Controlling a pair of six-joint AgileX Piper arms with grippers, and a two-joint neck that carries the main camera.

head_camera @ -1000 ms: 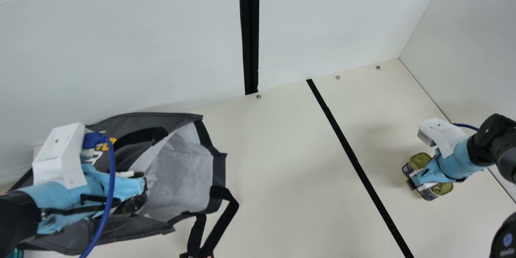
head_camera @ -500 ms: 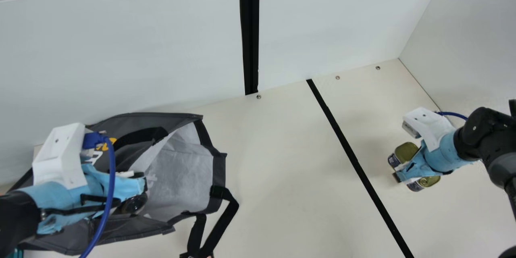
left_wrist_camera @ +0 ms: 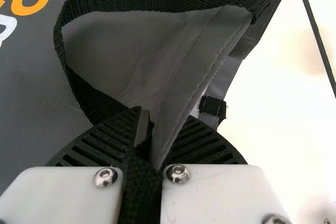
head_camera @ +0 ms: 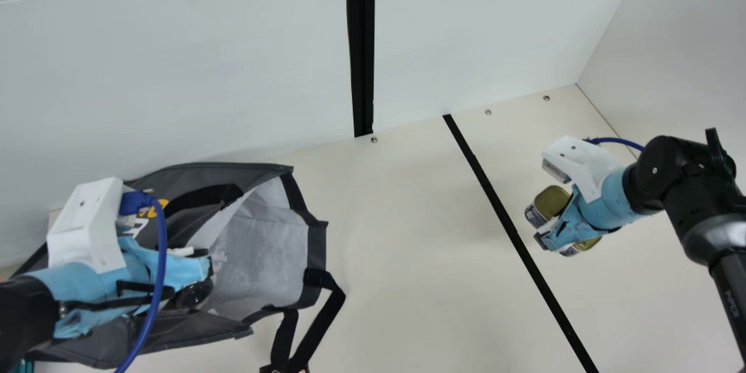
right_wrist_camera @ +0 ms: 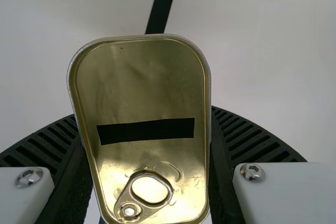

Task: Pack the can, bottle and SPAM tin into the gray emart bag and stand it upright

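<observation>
tin [head_camera: 551,203] is wedged in right gripper [head_camera: 543,239], ends poking out both sides // bag [head_camera: 262,250] pinched by left gripper [head_camera: 205,268]

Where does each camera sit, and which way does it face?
Main: on the neck, looking down on the table, bag and tin; left arm and right arm show.
Left wrist: faces the bag's fabric and strap; left claw shows.
Right wrist: faces the tin's lid; right claw shows.
Shared: bag in main and left wrist, tin in main and right wrist.
</observation>
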